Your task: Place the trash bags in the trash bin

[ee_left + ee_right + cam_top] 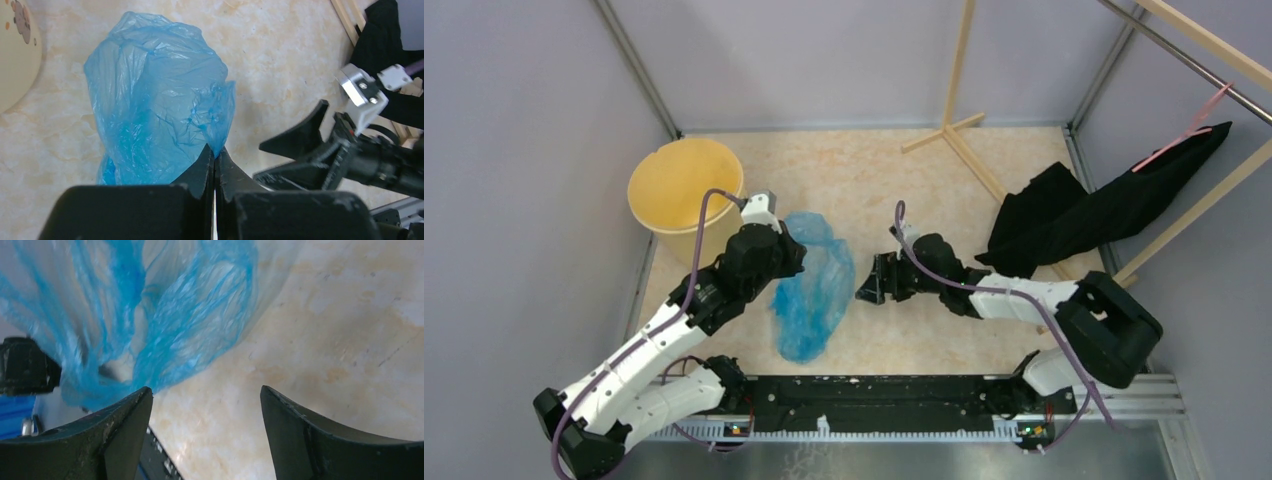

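Grip: the left end effector [215, 162] has its fingers pressed together, with a fold of the trash bag [814, 285] pinched at the tips on the bag's left edge. The bag hangs slack from the raised left end effector between the two arms, long axis running near to far. The right end effector [205, 389] has fingers apart and holds nothing, just beside the bag's right edge. The trash bin [674, 180] stands far-left, close beyond the left arm. Judgement: the left arm holds the bag nearly still while the right end effector moves in to close on it.
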You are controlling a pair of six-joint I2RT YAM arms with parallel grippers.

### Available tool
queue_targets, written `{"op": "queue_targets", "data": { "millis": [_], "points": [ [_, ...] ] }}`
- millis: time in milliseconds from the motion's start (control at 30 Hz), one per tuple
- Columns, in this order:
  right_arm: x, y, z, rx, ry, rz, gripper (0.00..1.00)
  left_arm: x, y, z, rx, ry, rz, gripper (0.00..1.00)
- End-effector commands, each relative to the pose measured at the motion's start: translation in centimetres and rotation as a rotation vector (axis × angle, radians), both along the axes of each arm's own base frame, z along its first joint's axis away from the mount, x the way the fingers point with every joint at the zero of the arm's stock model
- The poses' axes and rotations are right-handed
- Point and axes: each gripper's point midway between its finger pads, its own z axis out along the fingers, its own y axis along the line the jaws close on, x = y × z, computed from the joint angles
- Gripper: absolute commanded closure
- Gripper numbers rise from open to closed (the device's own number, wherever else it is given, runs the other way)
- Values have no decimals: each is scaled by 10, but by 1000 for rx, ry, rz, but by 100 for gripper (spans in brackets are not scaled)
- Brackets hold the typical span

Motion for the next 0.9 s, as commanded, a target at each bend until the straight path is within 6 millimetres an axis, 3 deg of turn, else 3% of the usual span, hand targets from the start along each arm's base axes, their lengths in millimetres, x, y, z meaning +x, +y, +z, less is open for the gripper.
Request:
{"op": "queue_targets", "data": {
  "millis": [0, 267, 433, 500, 567, 600, 700, 800, 867],
  "points": [
    [43, 29, 19, 178, -139, -98, 23, -4, -7, 13, -96, -40, -27, 100],
    [70, 55, -17, 175, -121, -115, 26, -10, -2, 12, -117, -48, -18, 100],
    [67, 67, -37, 184, -120, -87, 35, -11, 0, 10, -120, -52, -11, 100],
    [64, 73, -44, 182, -100, -88, 48, -10, 1, 10, -119, -56, -7, 100],
    [61, 73, -49, 179, -47, -116, 78, -10, 5, 9, -107, -59, 8, 100],
    [59, 71, -49, 182, -26, -128, 86, -9, 9, 9, -96, -61, 24, 100],
    [52, 65, -32, 183, -43, -90, 92, -8, 21, 9, -60, -70, 70, 100],
    [78, 34, -10, 76, -55, -156, 100, -3, 31, 17, -22, -105, 106, 100],
    [96, 10, 12, 0, 7, -175, 100, 6, 32, 38, 1, -152, 110, 100]
  ]
}}
